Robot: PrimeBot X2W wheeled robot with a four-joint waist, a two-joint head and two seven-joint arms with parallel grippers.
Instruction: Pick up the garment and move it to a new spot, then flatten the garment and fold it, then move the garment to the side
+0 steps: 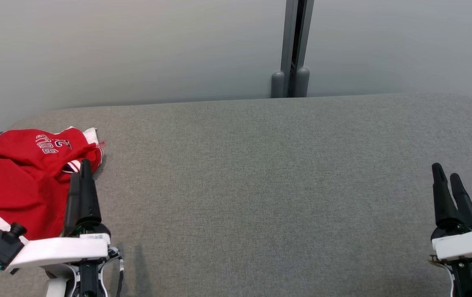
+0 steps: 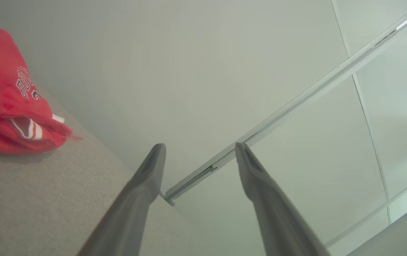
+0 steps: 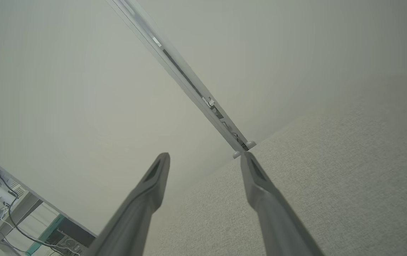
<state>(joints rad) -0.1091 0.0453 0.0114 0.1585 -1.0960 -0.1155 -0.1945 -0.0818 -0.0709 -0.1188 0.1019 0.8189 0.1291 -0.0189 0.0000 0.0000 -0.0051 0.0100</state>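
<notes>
Item: red Bulls jersey (image 1: 21,173), crumpled at nine o'clock on grey table (image 1: 260,185), every step outstanding by my reckoning; my left gripper (image 1: 80,169) and right gripper (image 1: 445,170) gape wide, empty.

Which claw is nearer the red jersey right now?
Left. The left claw hovers right beside the red jersey's edge, open and empty. The right claw is far off across the grey padded surface, also open.
</notes>
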